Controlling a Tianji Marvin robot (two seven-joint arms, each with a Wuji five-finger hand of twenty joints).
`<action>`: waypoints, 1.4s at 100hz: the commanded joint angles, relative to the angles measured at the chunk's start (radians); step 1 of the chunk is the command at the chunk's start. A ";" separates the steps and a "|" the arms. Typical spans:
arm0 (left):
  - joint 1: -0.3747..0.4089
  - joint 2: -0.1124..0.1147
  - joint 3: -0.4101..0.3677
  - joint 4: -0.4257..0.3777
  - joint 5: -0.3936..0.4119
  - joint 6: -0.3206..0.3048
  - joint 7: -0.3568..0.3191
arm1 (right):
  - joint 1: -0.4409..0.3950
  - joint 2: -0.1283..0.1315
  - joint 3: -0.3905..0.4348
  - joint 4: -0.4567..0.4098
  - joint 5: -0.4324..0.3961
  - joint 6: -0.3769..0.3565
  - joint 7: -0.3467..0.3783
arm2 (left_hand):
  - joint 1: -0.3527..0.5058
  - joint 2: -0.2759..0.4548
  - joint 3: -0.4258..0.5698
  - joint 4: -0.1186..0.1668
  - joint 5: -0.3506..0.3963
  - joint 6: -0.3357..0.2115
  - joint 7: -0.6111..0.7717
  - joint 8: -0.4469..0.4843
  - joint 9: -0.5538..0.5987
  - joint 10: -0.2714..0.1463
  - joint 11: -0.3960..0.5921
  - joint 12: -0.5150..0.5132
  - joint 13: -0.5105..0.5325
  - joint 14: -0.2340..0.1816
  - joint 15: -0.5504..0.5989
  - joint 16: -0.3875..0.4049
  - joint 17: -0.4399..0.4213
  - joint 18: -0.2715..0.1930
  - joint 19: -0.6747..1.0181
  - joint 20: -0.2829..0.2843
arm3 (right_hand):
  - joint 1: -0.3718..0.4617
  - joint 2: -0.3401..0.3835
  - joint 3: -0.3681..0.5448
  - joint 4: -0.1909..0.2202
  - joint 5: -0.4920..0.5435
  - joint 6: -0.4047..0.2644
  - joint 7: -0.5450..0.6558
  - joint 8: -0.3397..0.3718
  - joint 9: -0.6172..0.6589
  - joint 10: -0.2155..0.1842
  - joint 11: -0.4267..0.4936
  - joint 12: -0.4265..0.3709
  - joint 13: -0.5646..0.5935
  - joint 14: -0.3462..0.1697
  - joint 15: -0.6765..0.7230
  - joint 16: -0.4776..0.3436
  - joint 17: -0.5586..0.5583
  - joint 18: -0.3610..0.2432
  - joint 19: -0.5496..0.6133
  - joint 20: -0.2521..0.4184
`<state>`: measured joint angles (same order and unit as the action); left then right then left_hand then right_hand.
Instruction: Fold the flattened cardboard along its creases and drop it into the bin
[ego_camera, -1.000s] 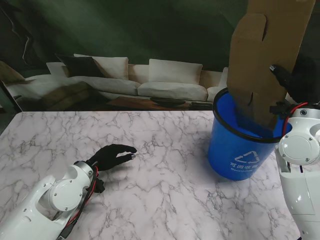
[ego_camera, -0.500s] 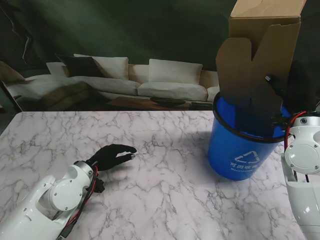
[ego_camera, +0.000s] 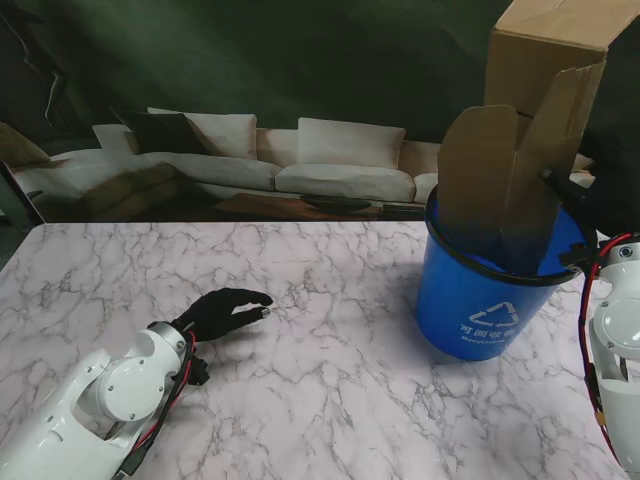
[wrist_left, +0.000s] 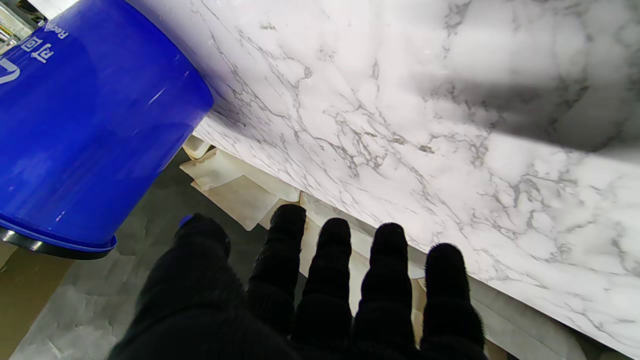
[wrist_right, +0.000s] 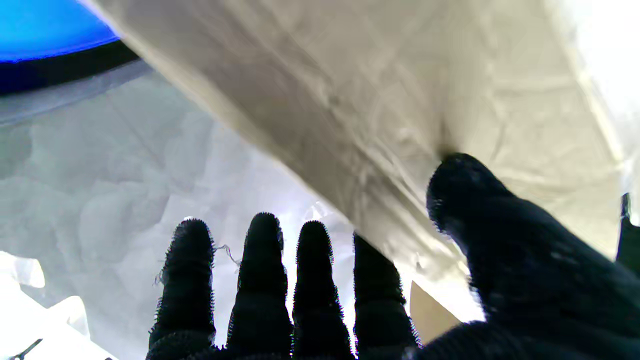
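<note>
Already cardboard (ego_camera: 520, 150) stands upright in bin (ego_camera: 470, 310) at table's (ego_camera: 300, 330) right edge; your right hand (wrist_right: 450, 280) is opening, letting it go. Left hand (ego_camera: 222, 311) rests empty, fingers apart.

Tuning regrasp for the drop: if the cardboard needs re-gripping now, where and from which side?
Judging from the stand view, pinch the cardboard on its tall right panel above the bin rim, coming from the right where the right hand sits. It stands upright with its lower end inside the bin, so that free edge looks reachable. The left hand is far off.
</note>
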<state>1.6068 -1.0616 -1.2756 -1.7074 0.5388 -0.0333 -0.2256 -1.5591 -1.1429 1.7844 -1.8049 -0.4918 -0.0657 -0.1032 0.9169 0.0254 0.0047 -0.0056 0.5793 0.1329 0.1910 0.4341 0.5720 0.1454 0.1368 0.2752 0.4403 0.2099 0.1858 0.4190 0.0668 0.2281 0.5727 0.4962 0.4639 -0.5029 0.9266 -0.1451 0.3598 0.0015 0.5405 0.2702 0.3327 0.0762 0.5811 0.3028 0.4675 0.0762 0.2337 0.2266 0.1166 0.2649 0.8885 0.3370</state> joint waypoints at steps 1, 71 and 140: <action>-0.002 -0.002 0.004 0.002 -0.003 -0.002 -0.013 | -0.010 0.005 0.009 -0.017 -0.017 0.015 0.001 | -0.007 0.039 -0.030 -0.004 0.010 0.004 0.006 -0.001 0.012 0.004 -0.002 0.007 0.019 0.004 0.022 0.010 -0.008 0.010 0.011 0.019 | -0.059 0.006 -0.038 0.025 -0.062 -0.011 -0.034 -0.030 -0.053 -0.011 -0.052 -0.021 -0.050 0.006 -0.064 -0.040 -0.056 0.027 -0.084 -0.031; -0.002 -0.004 0.003 0.007 0.011 -0.003 0.004 | 0.091 0.027 -0.022 -0.123 -0.079 -0.117 0.055 | -0.008 0.041 -0.030 -0.004 0.001 0.001 0.002 -0.002 -0.065 0.012 -0.024 -0.002 0.001 0.000 0.017 0.009 -0.011 0.008 0.011 0.018 | -0.208 0.064 -0.256 0.045 -0.067 -0.095 -0.061 -0.034 -0.109 -0.059 -0.162 -0.070 -0.134 -0.029 -0.196 -0.117 -0.075 0.027 -0.329 -0.049; 0.000 -0.014 0.007 0.021 0.019 -0.015 0.062 | 0.239 0.049 -0.434 -0.150 0.075 -0.161 0.253 | -0.014 0.042 -0.030 -0.004 -0.082 0.015 -0.032 -0.012 -0.139 0.018 -0.034 -0.008 -0.027 -0.002 0.019 0.015 -0.022 0.012 0.014 0.025 | -0.226 0.160 -0.375 0.061 0.033 -0.133 -0.088 -0.002 0.012 -0.049 -0.209 -0.079 -0.040 -0.026 -0.158 -0.101 -0.022 0.069 -0.235 -0.016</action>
<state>1.6066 -1.0709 -1.2729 -1.6889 0.5571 -0.0435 -0.1553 -1.3152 -1.0800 1.4072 -1.9664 -0.4197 -0.2271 0.1318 0.9169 0.0254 0.0047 -0.0056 0.5260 0.1392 0.1761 0.4341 0.4708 0.1586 0.1049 0.2769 0.4383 0.2102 0.1859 0.4195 0.0605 0.2281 0.5727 0.4964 0.2625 -0.3887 0.5818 -0.1161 0.3635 -0.1002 0.4696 0.2501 0.3252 0.0262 0.3987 0.2299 0.3993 0.0594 0.0689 0.1112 0.0935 0.3277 0.6378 0.3146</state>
